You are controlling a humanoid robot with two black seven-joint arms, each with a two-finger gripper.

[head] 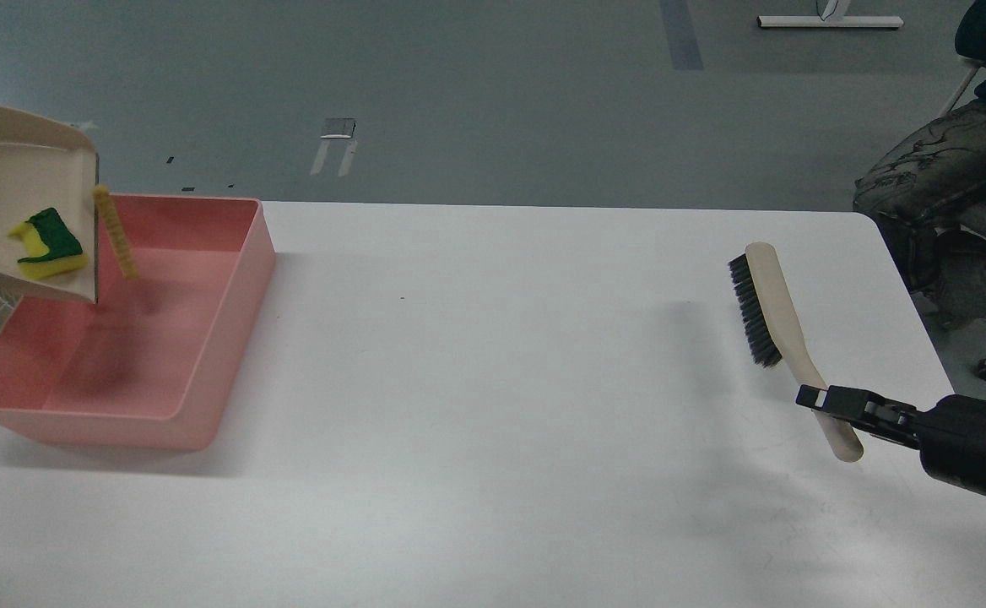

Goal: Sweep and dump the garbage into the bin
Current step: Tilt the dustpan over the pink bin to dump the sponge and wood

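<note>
Garbage: the sponge scrap [47, 245] lies in my tilted dustpan [12, 181]; the ridged stick [116, 232] hangs at the pan's lip, above the bin [231, 329].
Step in hand: dumping, I judge. To do it well I should tilt the pan steeper and keep its lip inside the pink rim, so the sponge drops in and not onto the desk [493, 422].
Bin: I see nothing resting on its floor yet.
Left jaws: out of view; only the pan shows.
Right jaws [831, 404]: pinching the brush [776, 317] by its handle, well apart from the bin.
</note>
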